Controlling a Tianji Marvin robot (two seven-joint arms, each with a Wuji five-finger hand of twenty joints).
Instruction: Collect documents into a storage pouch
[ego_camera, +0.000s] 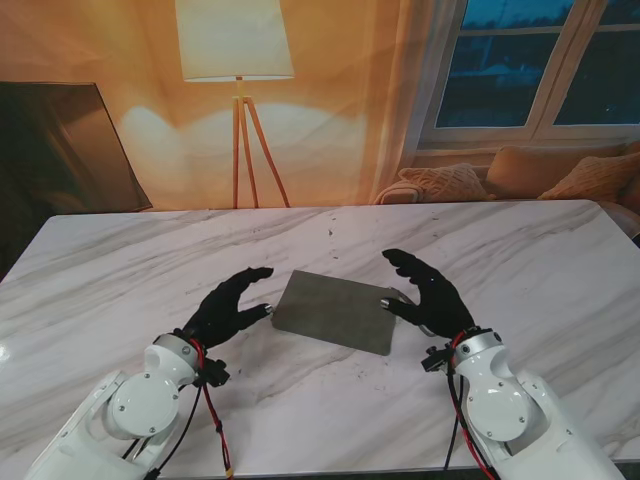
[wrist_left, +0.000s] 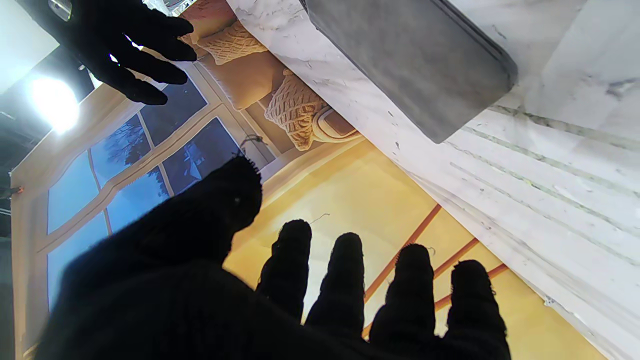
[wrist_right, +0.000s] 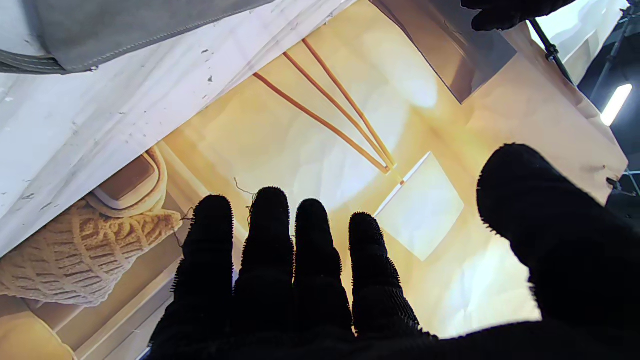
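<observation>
A flat grey pouch (ego_camera: 334, 311) with stitched edges lay mid-table between the left hand (ego_camera: 228, 305) and right hand (ego_camera: 424, 291), both spread and empty; contact seemed unclear.

Left hand (ego_camera: 232, 306) & right hand (ego_camera: 428, 293) both empty, fingers spread, palms facing inward.

We are at a mock living room: behind our marble table (ego_camera: 520, 250) hangs a printed backdrop with a floor lamp (ego_camera: 237, 60), window (ego_camera: 535, 65) and cushions (ego_camera: 540, 172).
</observation>
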